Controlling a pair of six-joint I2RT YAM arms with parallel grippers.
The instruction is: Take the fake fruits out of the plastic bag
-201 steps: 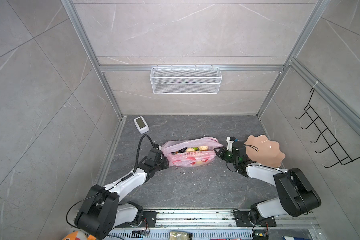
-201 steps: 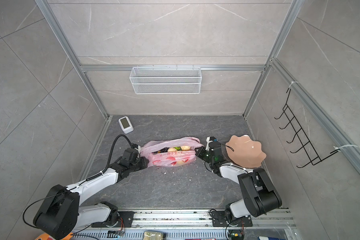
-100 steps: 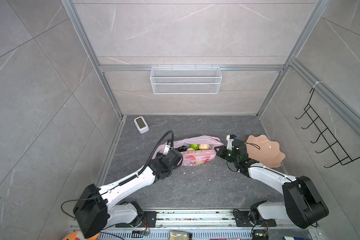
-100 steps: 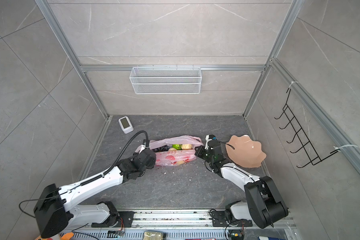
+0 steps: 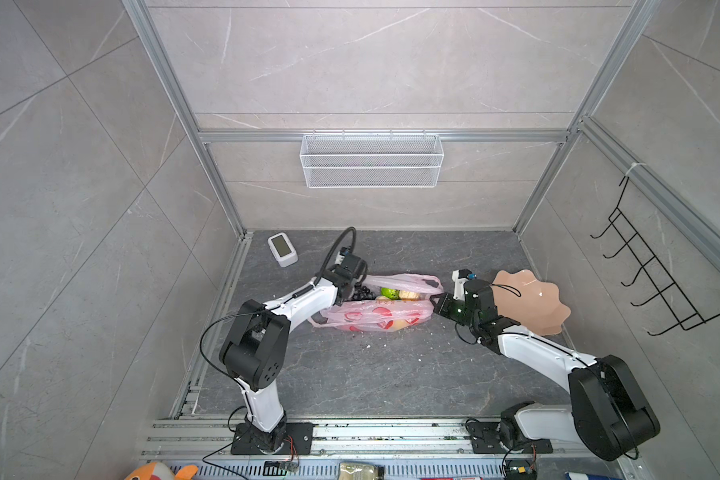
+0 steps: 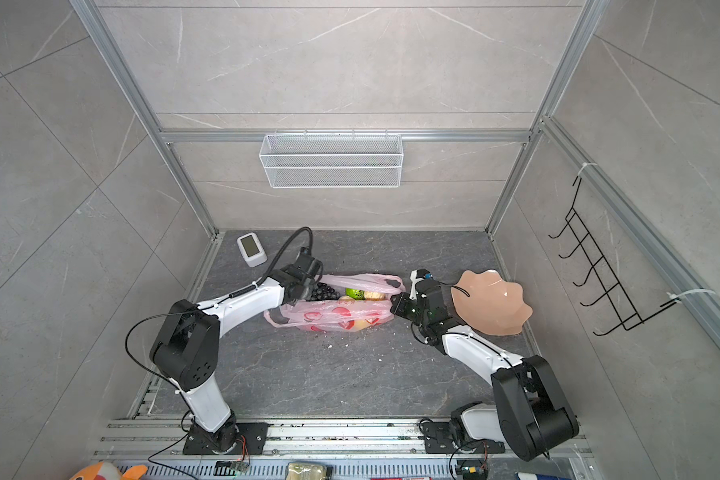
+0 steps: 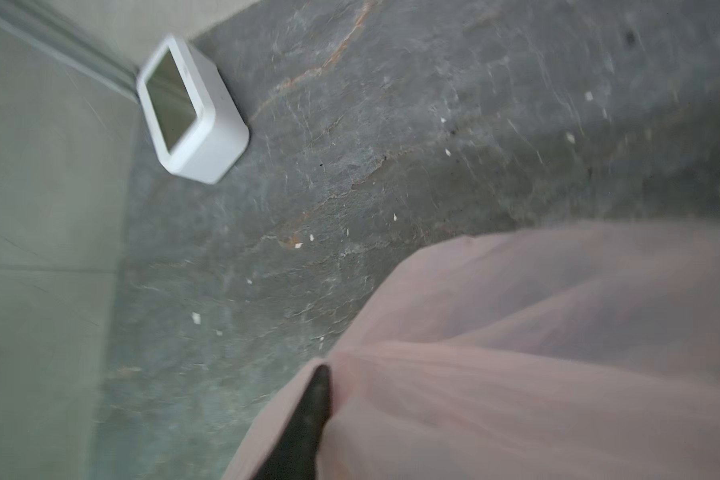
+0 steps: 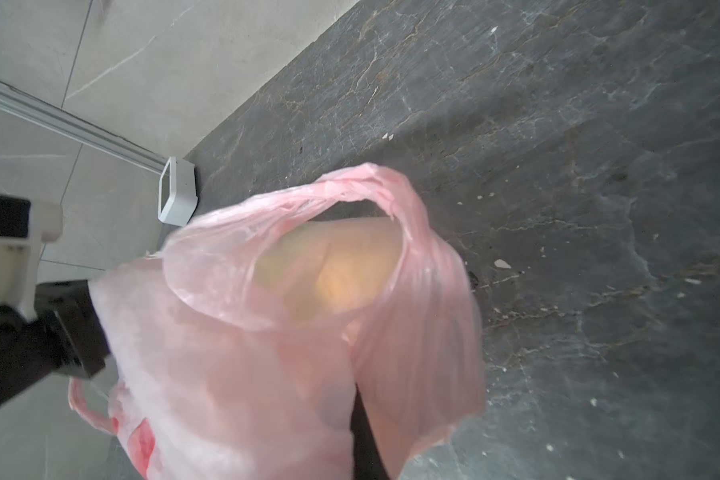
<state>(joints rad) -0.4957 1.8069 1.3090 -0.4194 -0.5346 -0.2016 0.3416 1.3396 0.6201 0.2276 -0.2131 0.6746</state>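
The pink plastic bag (image 5: 375,318) lies on the dark stone floor (image 5: 371,374) about midway between the two arms, its mouth open toward the far side; inside the mouth, in both top views, sit a bunch of dark grapes (image 5: 362,293), a green fruit (image 5: 388,292) and a beige fruit (image 5: 410,295), with more pieces showing dimly through the red-printed film; the right gripper (image 5: 435,301) is clamped together on the bag's right end, the film draped over one black finger (image 8: 364,436); the left gripper (image 5: 350,293) is at the bag's far left edge beside the grapes, with film gathered over one finger (image 7: 308,411), but I cannot tell whether it is apart or together; a peach plate (image 5: 528,299) sits near the right wall, and a small white box (image 5: 282,249) sits in the far left corner.
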